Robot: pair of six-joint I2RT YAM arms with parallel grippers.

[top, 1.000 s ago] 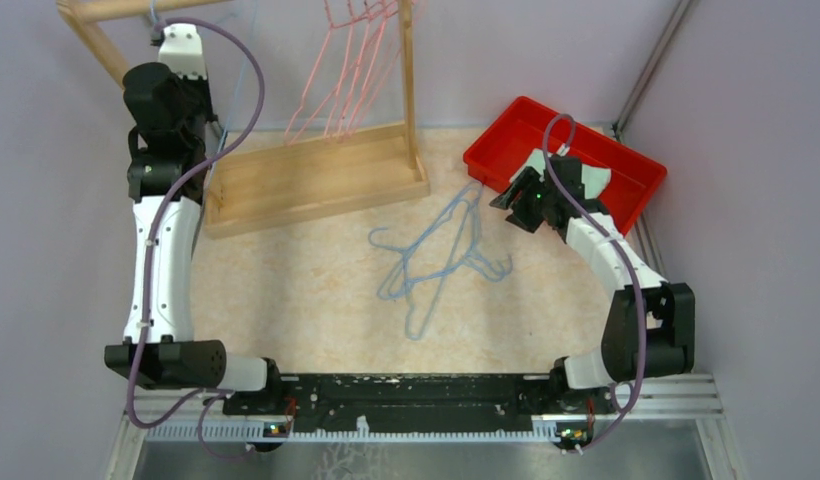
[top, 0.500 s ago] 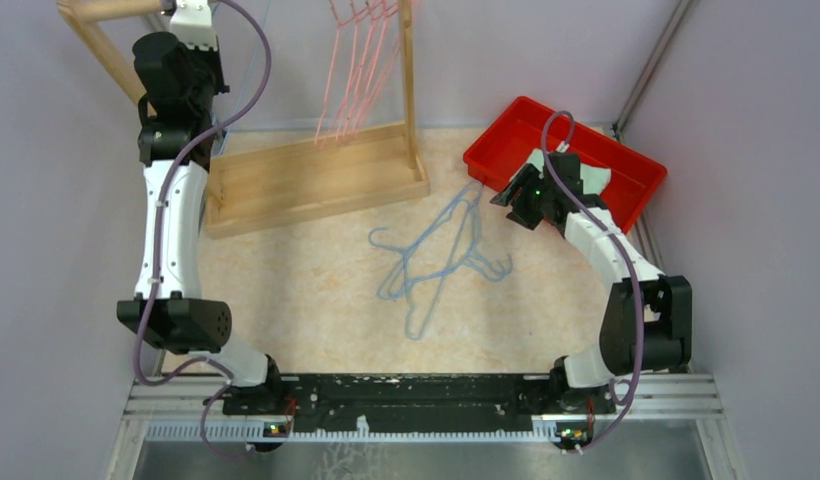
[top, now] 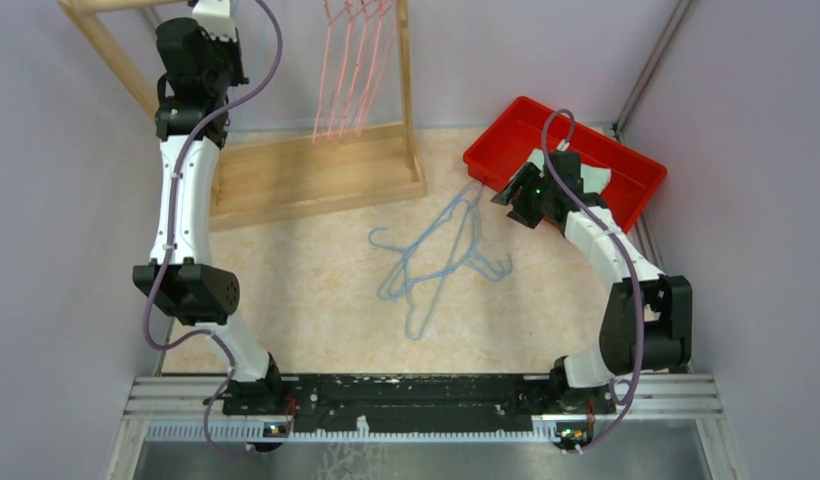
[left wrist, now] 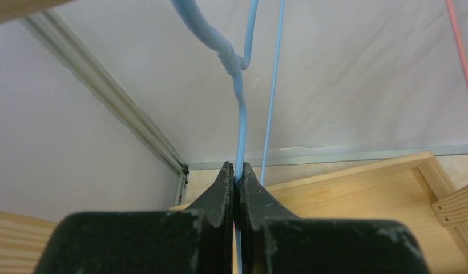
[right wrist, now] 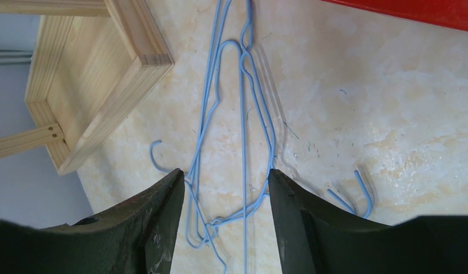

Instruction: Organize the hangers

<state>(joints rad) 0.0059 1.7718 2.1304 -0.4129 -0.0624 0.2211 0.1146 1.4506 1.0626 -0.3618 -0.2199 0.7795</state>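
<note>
Right now one light blue hanger [left wrist: 241,131] is hanging upright in the left wrist view. Its twisted neck is rising toward the top of the frame, and a second thin blue wire is running down just beside it. The left gripper [left wrist: 235,171] is pinching that hanger's wire, its two black fingers [left wrist: 220,194] pressing together with only the wire between them. In the overhead view this arm is reaching up high at the far left corner, beside the slanted end of the wooden rack [top: 316,180].

Several pink-red hangers [top: 348,70] are hanging from the rack's top, near its upright post, their lower ends dangling over the rack's base tray. A tangle of more light blue hangers [top: 438,250] is lying flat on the marbled table [top: 286,290], between the rack's base and the red bin [top: 576,135], with hooks pointing in different directions.

The right gripper [right wrist: 224,174] is hovering above that tangle, near the bin's corner, and looking down on it. Its fingers are standing partly apart and holding nothing, and the blue wires on the table below are showing through the gap. The red bin is sitting angled at the far right of the table.
</note>
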